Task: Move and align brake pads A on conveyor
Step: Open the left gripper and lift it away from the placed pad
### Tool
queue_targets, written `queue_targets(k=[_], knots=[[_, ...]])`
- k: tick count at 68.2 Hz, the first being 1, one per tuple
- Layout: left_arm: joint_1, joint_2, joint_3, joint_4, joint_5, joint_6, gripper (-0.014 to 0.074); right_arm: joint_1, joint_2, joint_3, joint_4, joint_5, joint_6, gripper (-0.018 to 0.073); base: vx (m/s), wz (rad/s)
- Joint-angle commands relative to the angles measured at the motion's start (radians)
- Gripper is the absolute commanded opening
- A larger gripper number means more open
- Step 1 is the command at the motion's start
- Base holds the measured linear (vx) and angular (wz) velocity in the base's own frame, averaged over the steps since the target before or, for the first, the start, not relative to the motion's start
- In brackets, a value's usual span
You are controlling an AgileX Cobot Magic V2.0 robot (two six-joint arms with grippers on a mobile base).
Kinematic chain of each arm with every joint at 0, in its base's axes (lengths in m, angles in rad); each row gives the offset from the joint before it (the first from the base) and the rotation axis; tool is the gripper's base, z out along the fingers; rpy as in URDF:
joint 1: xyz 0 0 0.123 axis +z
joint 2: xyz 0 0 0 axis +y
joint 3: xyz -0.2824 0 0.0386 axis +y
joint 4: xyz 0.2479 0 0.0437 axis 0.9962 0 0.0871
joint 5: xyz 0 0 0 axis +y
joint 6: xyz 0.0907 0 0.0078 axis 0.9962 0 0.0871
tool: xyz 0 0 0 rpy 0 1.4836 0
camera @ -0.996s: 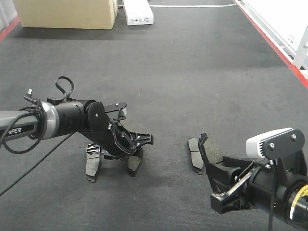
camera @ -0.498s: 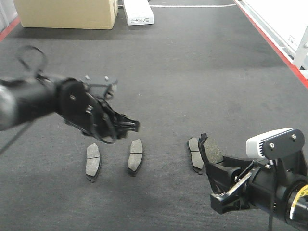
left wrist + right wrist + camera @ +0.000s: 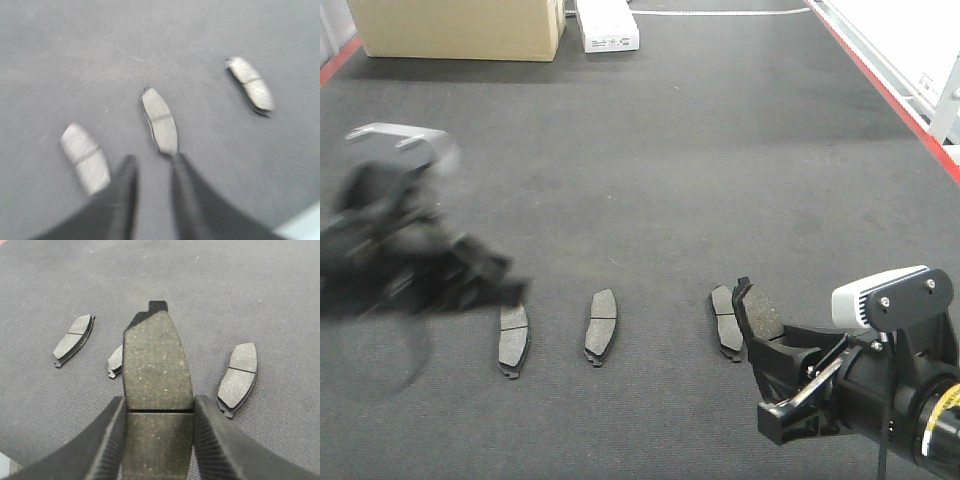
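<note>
A dark felt-like conveyor (image 3: 720, 150) fills the frame, red edges at upper left and right; a cardboard box (image 3: 455, 28) and a white box (image 3: 607, 25) sit at the top. Three brake pads lie in a row at lower centre: left pad (image 3: 512, 338), middle pad (image 3: 601, 325), right pad (image 3: 724, 320), long axes running roughly up-down the frame. The right gripper (image 3: 157, 440) at lower right clamps a fourth pad (image 3: 157, 385), pointing away. The blurred left gripper (image 3: 152, 200) at left carries nothing; its jaws stand slightly apart.
</note>
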Motion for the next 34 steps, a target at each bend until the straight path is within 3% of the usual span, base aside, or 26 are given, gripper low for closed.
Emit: queue_targets(k=[1, 16, 34], knots=[[-0.005, -0.151, 0.076, 0.003, -0.105, 0.001, 0.0008, -0.004, -0.013, -0.031, -0.01, -0.083, -0.009, 0.0067, 0.0, 0.0], [-0.004, -0.433, 0.273, 0.006, -0.159, 0.001, -0.0008, -0.004, -0.013, -0.031, -0.01, -0.083, -0.009, 0.0067, 0.0, 0.0], [-0.004, -0.586, 0.32, 0.002, -0.131, 0.0, -0.0006, -0.004, -0.013, -0.031, -0.01, -0.083, -0.009, 0.0067, 0.0, 0.0]])
